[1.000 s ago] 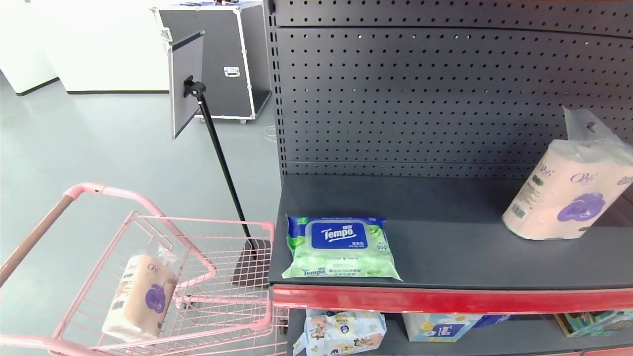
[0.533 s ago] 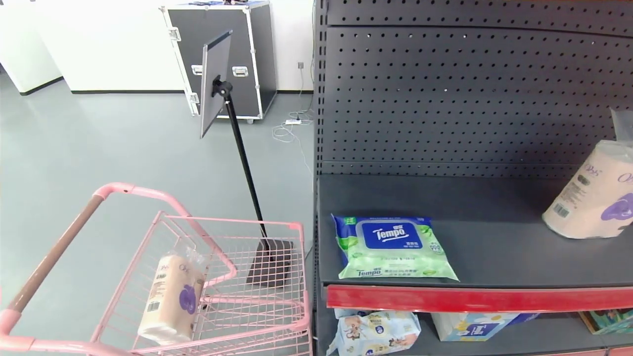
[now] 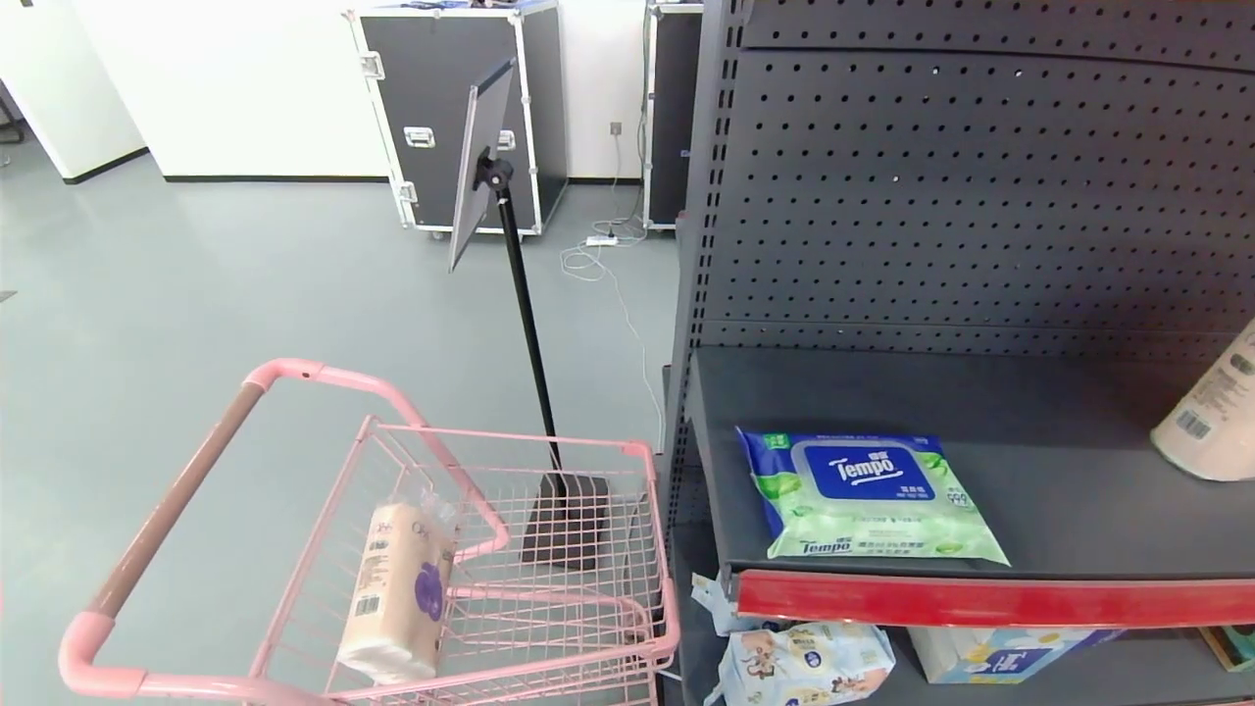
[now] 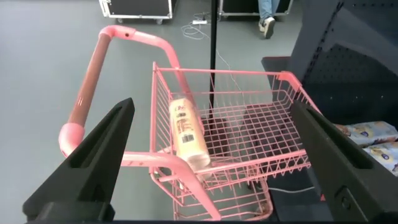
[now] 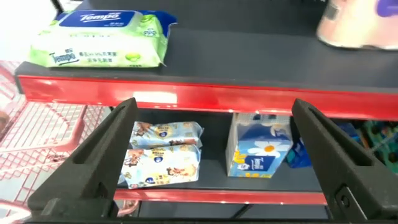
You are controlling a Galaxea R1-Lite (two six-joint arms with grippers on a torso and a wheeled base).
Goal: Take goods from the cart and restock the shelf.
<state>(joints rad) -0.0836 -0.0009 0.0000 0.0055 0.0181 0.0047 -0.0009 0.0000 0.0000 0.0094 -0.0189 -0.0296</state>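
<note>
Now the left pincer (image 4: 212,106): two matte black fingers (image 4: 93,168), broad wedges tapering to blunt tips. And the right pincer (image 5: 212,102), same build, with a small round dimple low on one finger.

Head camera now points further toward the robot's left than one second ago, so the whole scene sits further right in the head view. The shift is of the camera, not of the goods. The wet wipes pack (image 3: 868,495) now appears right of centre on the shelf (image 3: 1029,431). The toilet roll pack (image 3: 1216,422) on the shelf is now cut off by the right edge. The cart (image 3: 642,449) and its handle (image 3: 176,500) show more fully. A second black case (image 3: 672,108) comes into view behind the shelf's end.
</note>
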